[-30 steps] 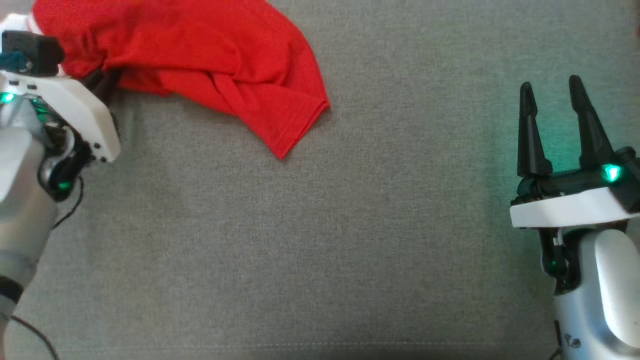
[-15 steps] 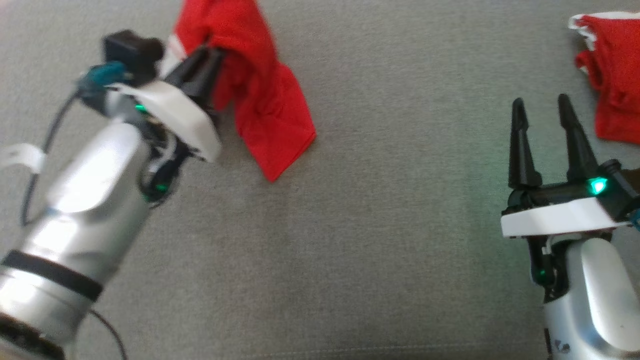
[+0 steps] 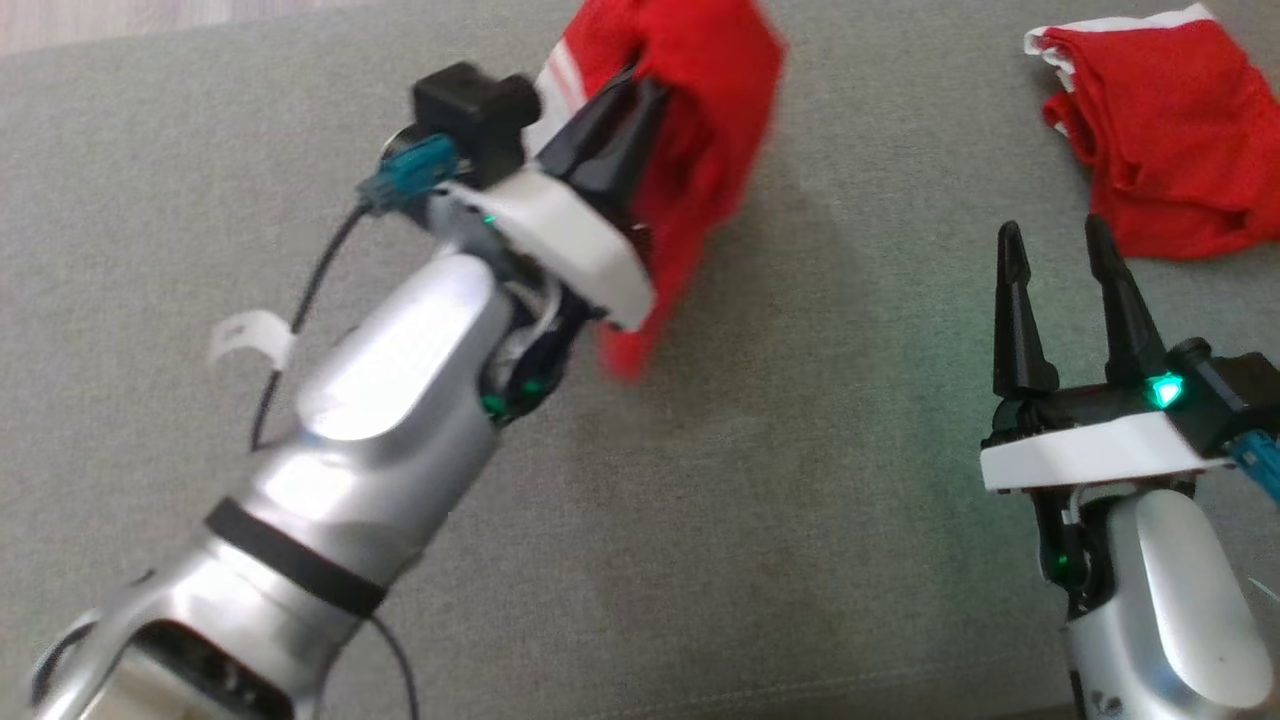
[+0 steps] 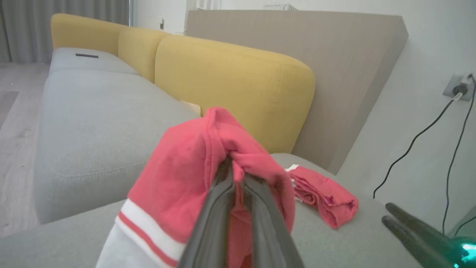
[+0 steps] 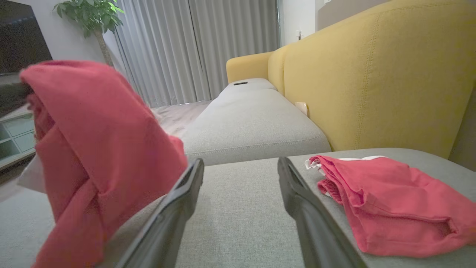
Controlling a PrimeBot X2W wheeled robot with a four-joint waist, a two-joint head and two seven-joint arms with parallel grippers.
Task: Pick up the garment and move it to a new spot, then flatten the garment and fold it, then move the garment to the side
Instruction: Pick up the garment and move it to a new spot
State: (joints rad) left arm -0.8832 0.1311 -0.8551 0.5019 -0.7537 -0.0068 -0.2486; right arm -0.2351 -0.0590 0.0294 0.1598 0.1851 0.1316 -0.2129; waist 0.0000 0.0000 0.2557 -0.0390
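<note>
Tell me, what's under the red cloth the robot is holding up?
Just grey sofa cushion lies beneath the hanging red garment. The cloth covers the fingertips of the left end effector, so those are hidden.

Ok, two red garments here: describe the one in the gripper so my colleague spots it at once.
On the grey sofa seat, find the silver left arm. Its left gripper is shut on a red garment that hangs bunched from it, white stripes at one edge; the other red garment lies folded on the seat, ungripped.
</note>
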